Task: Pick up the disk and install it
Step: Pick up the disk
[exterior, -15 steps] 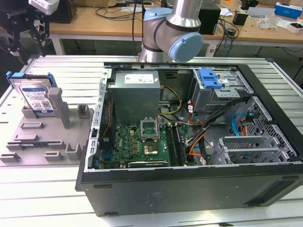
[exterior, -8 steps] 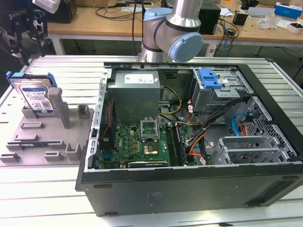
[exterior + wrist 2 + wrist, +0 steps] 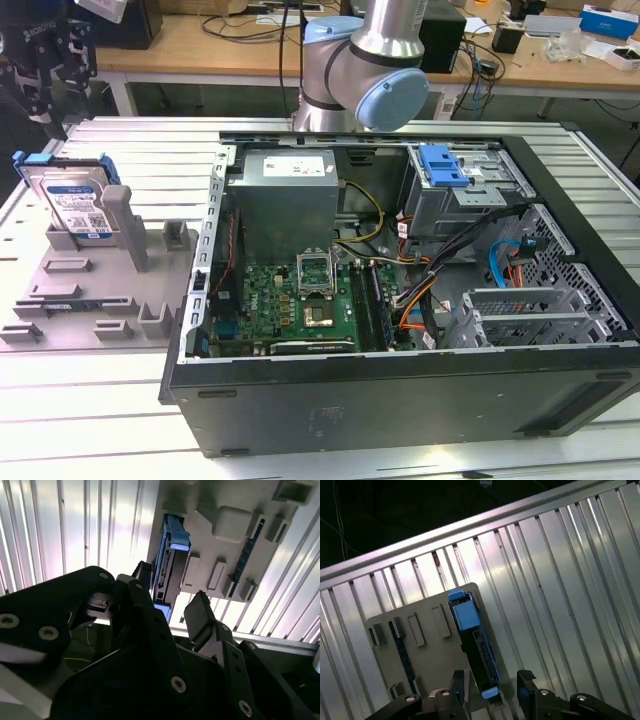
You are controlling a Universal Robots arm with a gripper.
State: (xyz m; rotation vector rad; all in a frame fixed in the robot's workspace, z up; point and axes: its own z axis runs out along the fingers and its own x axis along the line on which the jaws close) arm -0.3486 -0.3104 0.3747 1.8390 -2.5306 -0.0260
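Note:
The disk (image 3: 75, 205) is a silver-grey drive with a white-and-blue label and a blue frame. It stands on edge in a grey holder plate (image 3: 100, 290) at the exterior view's left. In both wrist views I see it edge-on: disk (image 3: 167, 565), disk (image 3: 475, 640). My gripper (image 3: 172, 605) hangs well above it, open, with its two black fingers (image 3: 200, 615) apart and nothing between them. In the first wrist view the gripper (image 3: 494, 685) lines up over one end of the disk, and the gap is wider than the disk's thin edge.
An open computer case (image 3: 400, 280) lies at the exterior view's centre and right, with a motherboard, cables and a drive bay with a blue latch (image 3: 445, 165). The arm's elbow (image 3: 375, 70) stands behind it. The ribbed metal table (image 3: 560, 580) surrounds the holder.

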